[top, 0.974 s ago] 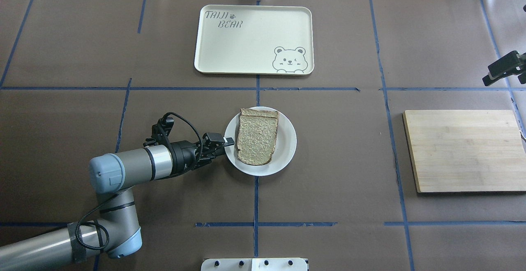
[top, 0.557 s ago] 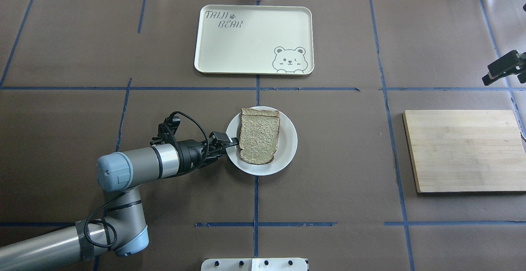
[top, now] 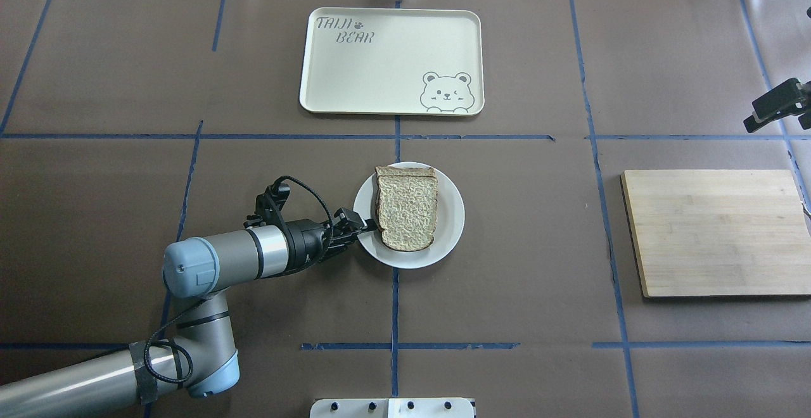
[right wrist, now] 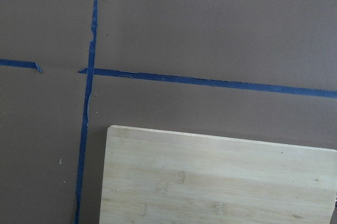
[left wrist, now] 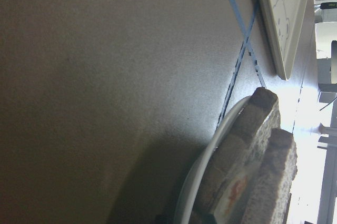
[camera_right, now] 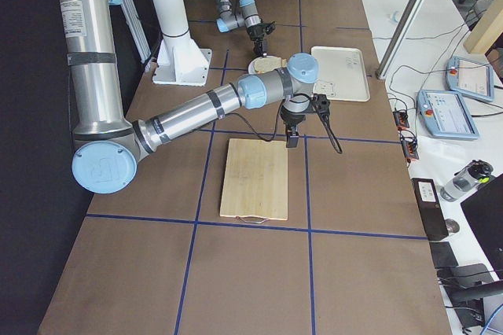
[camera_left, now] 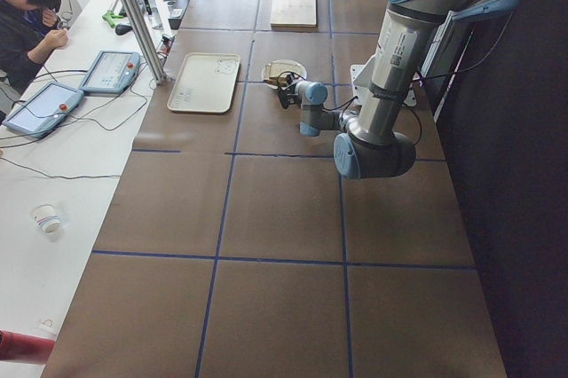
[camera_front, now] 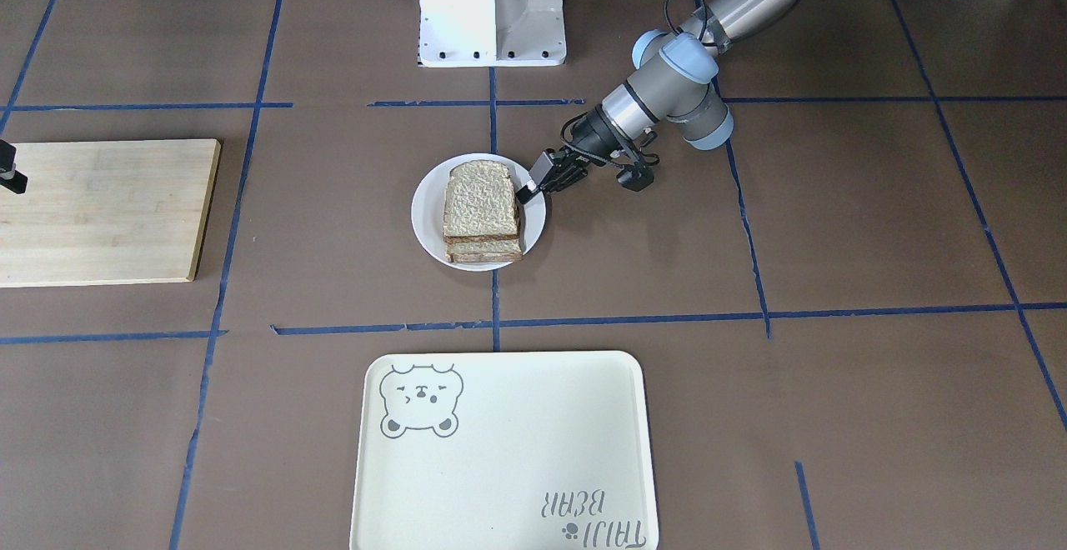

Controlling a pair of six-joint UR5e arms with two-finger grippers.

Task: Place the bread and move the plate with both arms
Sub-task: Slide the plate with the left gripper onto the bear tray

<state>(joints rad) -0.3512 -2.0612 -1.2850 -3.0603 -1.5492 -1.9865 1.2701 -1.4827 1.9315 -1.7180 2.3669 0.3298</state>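
The left gripper [top: 365,223] is still closing on the near-left rim of the plate [top: 451,231], with the bread [top: 407,208] lying stacked over other slices on it. Under a one-sided hold the plate may be tilted and the stack shed. The contact beneath the rim is hidden, and the right gripper [top: 757,119], farther out, is open.

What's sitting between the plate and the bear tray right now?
Nothing. In the overhead view the stretch from the plate to the tray is bare brown table cover, crossed only by a blue tape line.
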